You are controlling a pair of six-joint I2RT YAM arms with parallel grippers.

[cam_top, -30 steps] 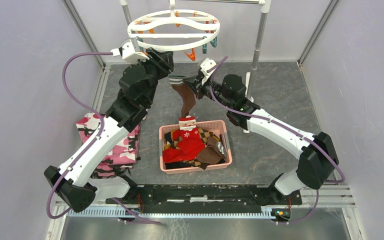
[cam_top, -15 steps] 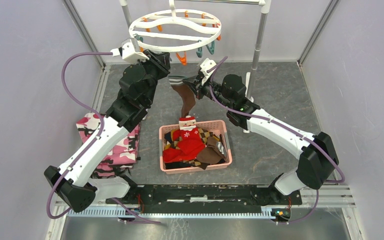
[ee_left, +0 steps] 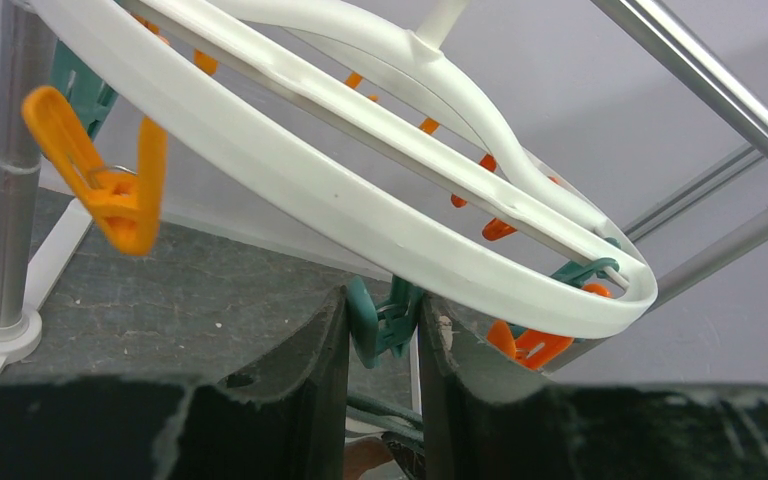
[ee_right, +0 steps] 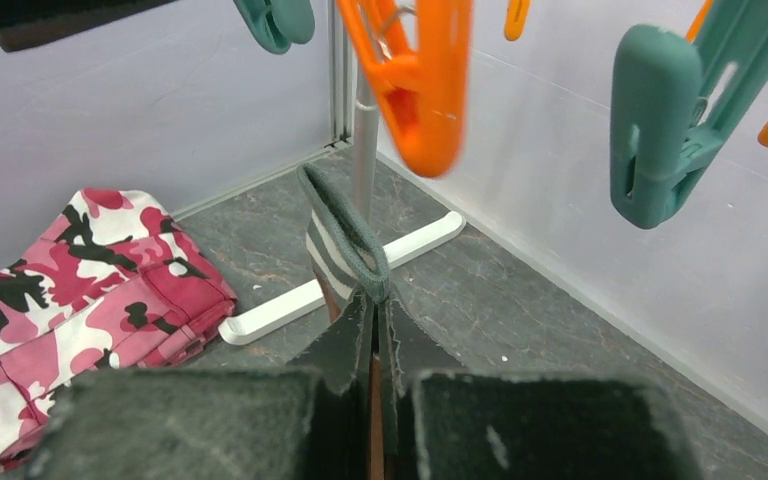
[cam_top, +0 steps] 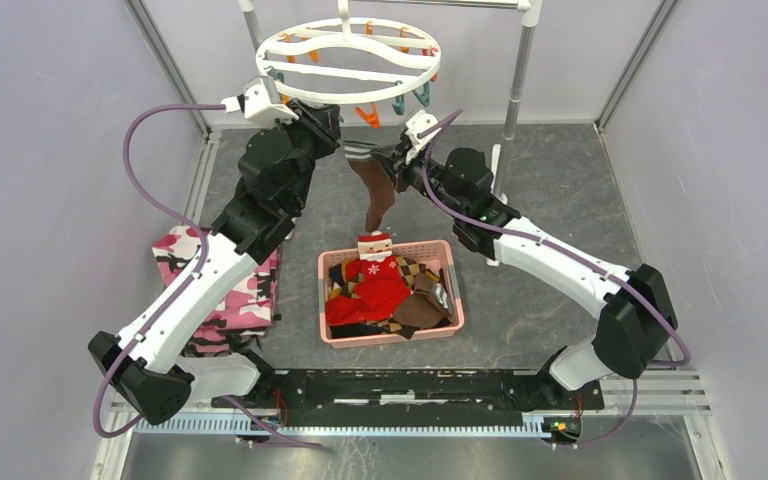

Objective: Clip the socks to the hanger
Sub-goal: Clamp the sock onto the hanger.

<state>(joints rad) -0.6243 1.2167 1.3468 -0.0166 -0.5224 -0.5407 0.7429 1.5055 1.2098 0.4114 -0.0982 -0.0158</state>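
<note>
The white ring hanger (cam_top: 348, 58) hangs at the back, with orange and teal clips under its rim. My left gripper (ee_left: 385, 335) is raised just beneath the rim (ee_left: 360, 215) and is shut on a teal clip (ee_left: 388, 318). One dark brown sock (cam_top: 376, 192) dangles below the hanger. My right gripper (ee_right: 375, 305) is shut on its grey-and-white striped cuff (ee_right: 340, 235). In the top view the right gripper (cam_top: 392, 165) sits right of the cuff (cam_top: 358, 152). An orange clip (ee_right: 415, 80) and a teal clip (ee_right: 660, 120) hang close above it.
A pink basket (cam_top: 324, 300) in the middle holds a red Santa sock (cam_top: 372, 275), argyle socks and brown fabric. Pink camouflage cloth (cam_top: 218, 290) lies at the left. The rack's metal pole (cam_top: 517, 80) and white foot (ee_right: 290, 305) stand behind the right arm.
The left jaws have closed onto the teal clip. The hanger has swung slightly, its clips shifting. The right gripper has lifted the sock a little toward the hanger.
</note>
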